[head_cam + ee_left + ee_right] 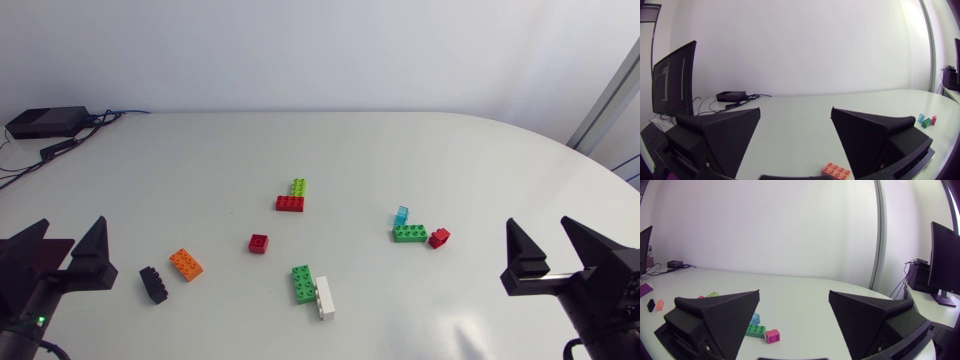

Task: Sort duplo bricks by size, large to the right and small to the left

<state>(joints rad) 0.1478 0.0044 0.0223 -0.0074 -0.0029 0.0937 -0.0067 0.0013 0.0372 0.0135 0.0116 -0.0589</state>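
Left end effector [72, 224] matte black, broad wedge fingers; right end effector [538, 224] alike

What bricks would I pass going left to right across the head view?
Black brick, orange brick, small red brick, long red brick, white brick, light blue brick, tilted red brick. Skipped for overlap: lime brick, two green bricks.

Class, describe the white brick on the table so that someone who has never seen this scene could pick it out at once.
On the table, look at the middle of the side nearest the robot, where a long green brick lies. The white brick sits right beside it, toward the right gripper. It is the only white one.
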